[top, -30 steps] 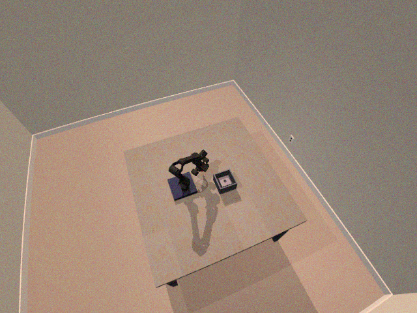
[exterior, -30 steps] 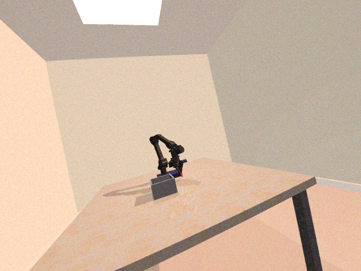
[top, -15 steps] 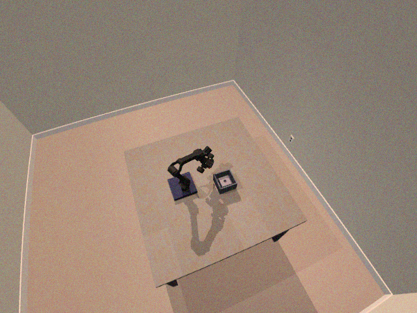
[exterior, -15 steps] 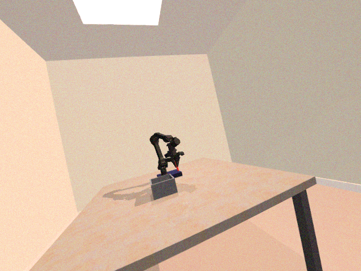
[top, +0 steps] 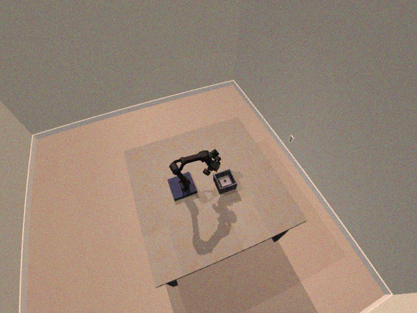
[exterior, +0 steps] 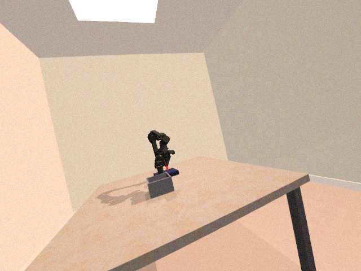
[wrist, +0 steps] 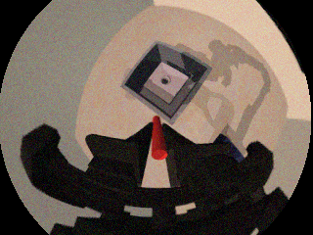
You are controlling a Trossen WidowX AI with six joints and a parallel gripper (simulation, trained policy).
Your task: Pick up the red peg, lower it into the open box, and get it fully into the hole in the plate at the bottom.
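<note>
Between the jaws: red peg (top: 216,170) (exterior: 167,168) (wrist: 159,142), pinched; one end towards the wrist camera, the other pointing away, towards the box side of that view. Exact lean hard to tell.
Jaws: closed onto the peg, a black finger at either side; held above the worktop, near the box.
Peg and hole: apart. Peg outside the box, at a height above its rim that I cannot judge closely.
Open box (top: 228,189) (exterior: 160,188) (wrist: 147,104): grey, square, upright on the worktop; dark inner walls.
Plate (top: 229,183) (wrist: 176,80): pale, at the box bottom; hidden by the walls in the exterior view.
Hole (top: 225,180) (wrist: 165,80): dark, round, around the plate's middle, unfilled.
Arm (top: 193,158) (exterior: 154,145): black, arched up from its base, wrist end reaching out towards the box.
Base (top: 174,193) (exterior: 175,171) (wrist: 232,147): blue slab, apart from the box.
Worktop (top: 269,208) (exterior: 203,198) (wrist: 108,113): pale, mottled; arm's shadow across it.
Wall outlet (top: 291,138): small, whitish, well beyond the worktop.
</note>
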